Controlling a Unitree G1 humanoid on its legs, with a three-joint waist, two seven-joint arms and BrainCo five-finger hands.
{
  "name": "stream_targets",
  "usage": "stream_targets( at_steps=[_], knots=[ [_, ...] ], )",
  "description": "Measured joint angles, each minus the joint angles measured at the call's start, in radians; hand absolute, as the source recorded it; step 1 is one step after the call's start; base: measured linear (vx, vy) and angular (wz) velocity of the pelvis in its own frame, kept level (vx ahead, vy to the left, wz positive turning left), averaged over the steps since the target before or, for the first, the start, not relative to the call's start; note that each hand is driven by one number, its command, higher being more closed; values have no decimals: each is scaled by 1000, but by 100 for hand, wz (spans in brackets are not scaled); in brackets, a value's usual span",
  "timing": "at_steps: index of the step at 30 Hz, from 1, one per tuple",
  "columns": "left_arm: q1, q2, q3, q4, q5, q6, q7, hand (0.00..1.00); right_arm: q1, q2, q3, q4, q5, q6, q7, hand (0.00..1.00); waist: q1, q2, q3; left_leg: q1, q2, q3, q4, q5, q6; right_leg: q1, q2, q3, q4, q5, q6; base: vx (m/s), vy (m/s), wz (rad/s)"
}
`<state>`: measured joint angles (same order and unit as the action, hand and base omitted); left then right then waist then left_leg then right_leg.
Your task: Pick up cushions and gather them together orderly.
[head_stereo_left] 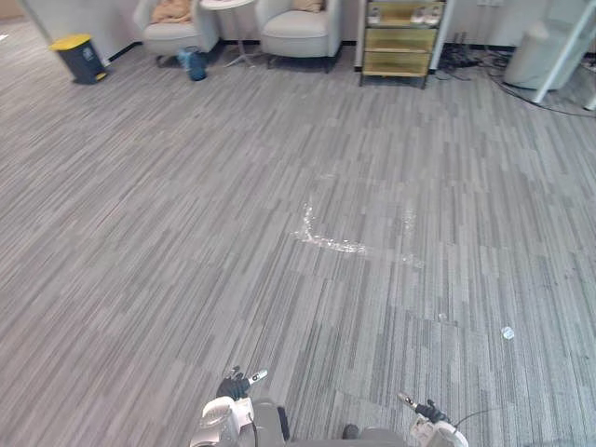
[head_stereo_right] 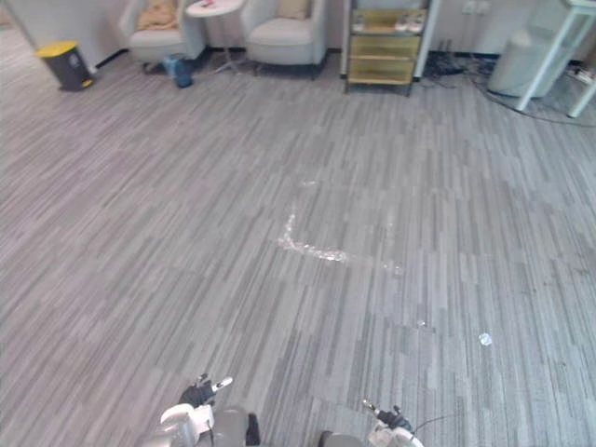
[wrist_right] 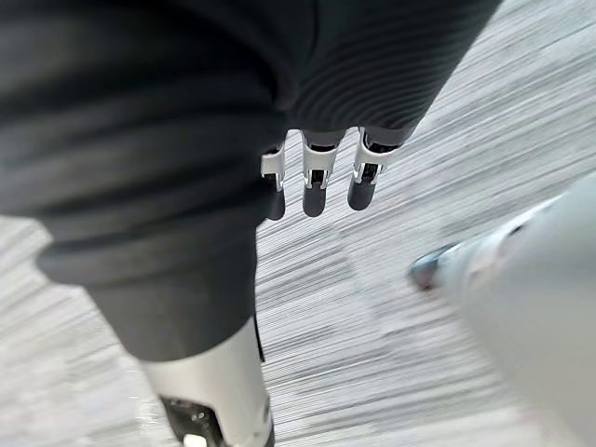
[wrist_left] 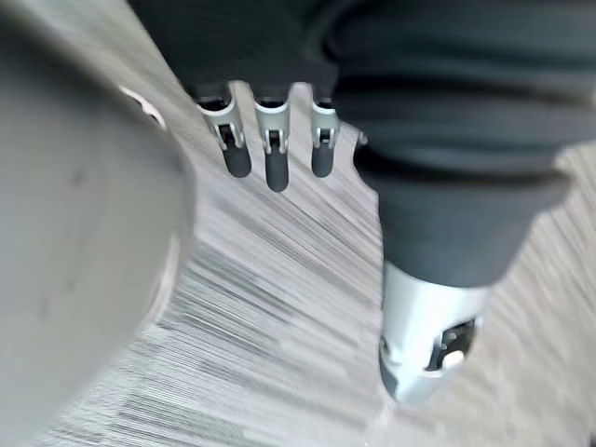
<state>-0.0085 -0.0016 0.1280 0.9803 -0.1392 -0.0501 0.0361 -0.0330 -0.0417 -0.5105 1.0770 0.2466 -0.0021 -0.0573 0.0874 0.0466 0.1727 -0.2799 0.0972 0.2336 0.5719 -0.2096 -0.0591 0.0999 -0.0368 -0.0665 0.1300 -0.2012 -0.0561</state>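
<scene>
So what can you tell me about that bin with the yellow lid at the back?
The bin is dark and boxy, plastic by its look, with a yellow lid, shut. It stands upright on the grey carpet at the far left of the room, apart from the pale armchair to its right.

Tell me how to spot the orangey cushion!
Find the small round table by the far wall. The orangey cushion sits in the left armchair beside it, near the yellow-lidded bin. It's rumpled and darker than the pale cushion in the right armchair.
</scene>
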Motion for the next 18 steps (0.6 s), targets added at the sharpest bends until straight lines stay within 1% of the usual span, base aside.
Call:
stream_targets(
  at_steps=[1, 2, 3, 4, 5, 6, 7, 8, 9, 10, 11, 12, 13, 14, 15, 16, 17, 18],
  knots=[
    [1, -2, -9, 0, 14, -6, 0, 0, 5, 0, -8, 2, -1, 1, -1, 0, 5, 3, -1, 0, -31, -52, -248, 58, -16, 47, -3, 27, -42, -20, 5, 588, 134, -73],
    [1, -3, -18, -3, 27, -7, 0, 0, 12, -5, -10, 7, -2, 1, -2, 0, 12, 13, -6, -13, -38, -94, -362, 96, -44, 77, 9, 48, -71, -37, 15, 510, 153, -66],
    [-1, 0, -34, -7, 31, -6, 1, 0, 12, -7, -9, 13, -4, 3, -3, 0, 18, 17, -9, -36, -32, -117, -368, 140, -46, 93, 18, 63, -75, -56, 24, 572, 219, -60],
    [-2, 10, -41, -7, 32, -6, 0, 0, 13, -3, -10, 16, -4, 7, -3, 0, 25, 5, -10, -35, -41, -129, -339, 200, -22, 109, 10, 81, -71, -78, 25, 634, 228, -62],
    [2, 38, -45, -6, 39, -4, 0, 0, 17, 18, -6, 22, -6, 9, -1, 0, 25, -51, -43, -31, -88, -131, -323, 209, 19, 104, -36, 108, -18, -115, 29, 677, 201, -53],
    [1, 47, -42, -3, 41, 2, 0, 0, 25, 26, -6, 17, -8, 7, 1, 0, 19, -81, -56, -23, -109, -116, -319, 189, 49, 66, -63, 111, 65, -122, 56, 820, 173, -45],
    [0, 56, -41, 1, 45, 4, -1, 0, 33, 30, -7, 14, -11, 6, 2, 0, 19, -106, -57, 19, -131, -92, -317, 164, 68, 11, -87, 122, 230, -118, 95, 677, 129, -27],
    [-3, 62, -53, 12, 51, 6, -3, 0, 34, 28, -12, 19, -12, 7, 3, 0, 19, -107, -53, 63, -136, -82, -317, 130, 78, -42, -92, 141, 402, -81, 189, 774, 170, -22],
    [-7, 68, -68, 18, 59, 16, -2, 0, 35, 30, -16, 22, -13, 7, 5, 0, 12, -103, -35, 139, -142, -87, -322, 96, 86, -115, -93, 162, 633, 16, 337, 505, 114, -12],
    [-7, 69, -72, 21, 59, 18, -1, 0, 35, 31, -15, 22, -13, 7, 6, 0, 9, -96, -24, 185, -143, -93, -329, 79, 86, -145, -101, 147, 743, 25, 328, 718, 145, 0],
    [-5, 60, -79, 32, 59, 19, -1, 0, 43, 30, 5, 16, -13, 7, 8, 0, -3, -78, -11, 295, -144, -107, -363, 66, 90, -202, -137, 61, 901, 6, 292, 569, 98, 3],
    [-8, 51, -90, 32, 59, 18, 0, 0, 55, 29, 24, -4, -13, 7, 13, 0, -14, -61, -8, 365, -139, -108, -401, 66, 90, -251, -166, -10, 927, -18, 246, 542, 77, 8],
    [-8, 55, -104, 38, 57, 17, 1, 0, 52, 20, 26, -6, -12, 1, 17, 0, -21, -46, -2, 413, -135, -112, -430, 66, 90, -276, -182, -67, 895, -40, 206, 497, 4, 15],
    [-11, 57, -122, 56, 58, 17, 0, 0, 43, 8, 23, -1, -12, 0, 18, 0, -34, -38, 3, 477, -121, -118, -468, 65, 91, -301, -192, -151, 783, -69, 157, 495, -23, 31],
    [-15, 57, -127, 57, 58, 17, 1, 0, 45, 6, 23, 0, -12, -1, 19, 0, -43, -31, 8, 502, -111, -130, -479, 64, 93, -332, -192, -203, 663, -71, 143, 596, -84, 39],
    [-21, 59, -127, 56, 58, 16, 1, 0, 46, 4, 22, 3, -10, -1, 19, 0, -48, -33, 10, 520, -104, -141, -487, 63, 94, -359, -186, -226, 571, -59, 127, 504, -151, 43],
    [-23, 63, -127, 56, 59, 17, 1, 0, 44, -3, 20, 3, -10, -3, 19, 0, -56, -33, 12, 543, -89, -153, -496, 52, 111, -396, -162, -228, 415, -6, 115, 510, -184, 36],
    [-19, 65, -126, 56, 59, 16, 1, 0, 42, -5, 20, 3, -10, -3, 19, 0, -56, -35, 13, 552, -85, -159, -500, 48, 112, -404, -151, -222, 347, 27, 116, 519, -234, 47]
  ],
)
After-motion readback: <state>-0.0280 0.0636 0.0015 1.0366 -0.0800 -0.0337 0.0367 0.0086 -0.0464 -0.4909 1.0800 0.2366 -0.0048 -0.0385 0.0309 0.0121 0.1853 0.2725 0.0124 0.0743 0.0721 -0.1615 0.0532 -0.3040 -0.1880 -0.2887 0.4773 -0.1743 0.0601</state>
